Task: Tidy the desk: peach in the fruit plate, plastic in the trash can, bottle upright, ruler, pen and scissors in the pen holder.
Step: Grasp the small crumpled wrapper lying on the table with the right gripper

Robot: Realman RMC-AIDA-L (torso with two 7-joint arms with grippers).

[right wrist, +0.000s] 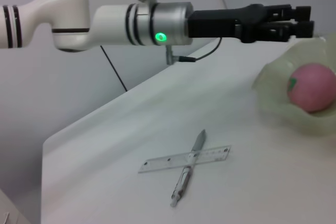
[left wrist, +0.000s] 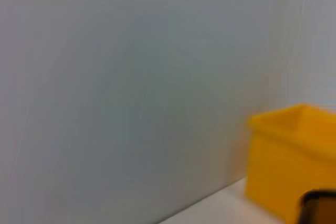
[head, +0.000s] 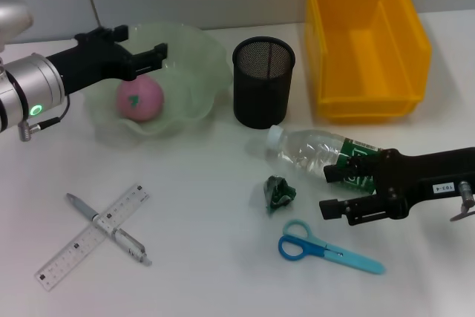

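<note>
White desk (head: 208,183) holds a pale green wavy fruit plate (head: 194,72) with the pink peach (head: 139,99) inside; the left gripper (head: 141,48) hovers above it, released. The right gripper (head: 335,192) hovers above the lying clear plastic bottle (head: 312,152), fingers spread.

Even, bright overhead light fills the head view; the white counter (head: 208,257) carries only soft, short shadows, as under the scissors (head: 326,249). The bottle (head: 315,154) shows small glints. The left wrist view is blurred throughout, its bin (left wrist: 294,161) at four o'clock smeared. The right wrist view is moderately sharp, dimmer toward nine o'clock.
</note>
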